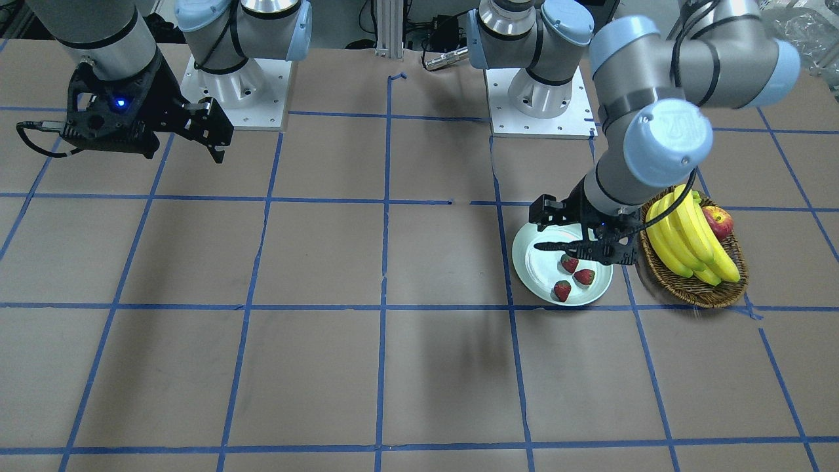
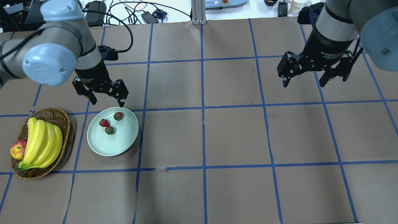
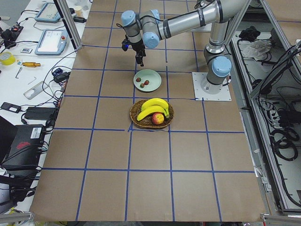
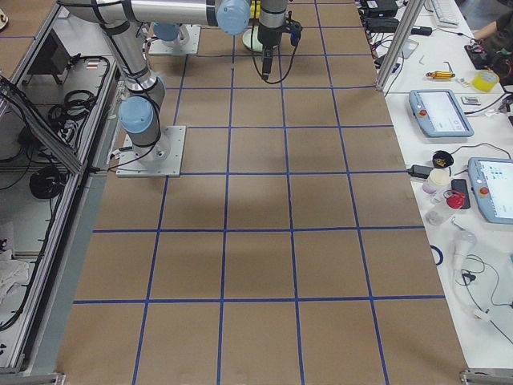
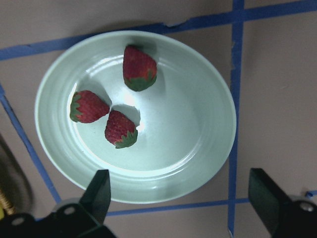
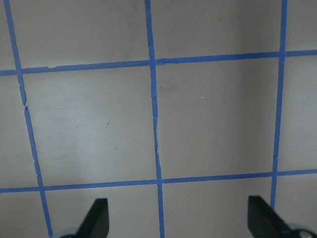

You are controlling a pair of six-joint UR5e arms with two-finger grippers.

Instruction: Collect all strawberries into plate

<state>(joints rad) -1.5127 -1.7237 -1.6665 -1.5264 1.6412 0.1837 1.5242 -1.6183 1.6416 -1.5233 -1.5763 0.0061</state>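
Lying inside the pale mint-green plate (image 2: 115,145) are all three strawberries (image 2: 109,130), two close together and the third a little apart, nearer to the rim. The plate stands on the left half of the paper-covered table (image 2: 230,133), about midway between the robot's edge and the operators' edge. Above the plate hangs the left gripper (image 2: 107,102), its fingers spread wide and holding nothing. Just beside the plate, toward the table's left end, stands an oval wicker basket (image 2: 63,119) with a bunch of bananas (image 2: 40,140) and an apple (image 2: 18,149). Over the right half, well apart, the right gripper (image 2: 304,83) hovers above bare paper, also spread wide and without any load.
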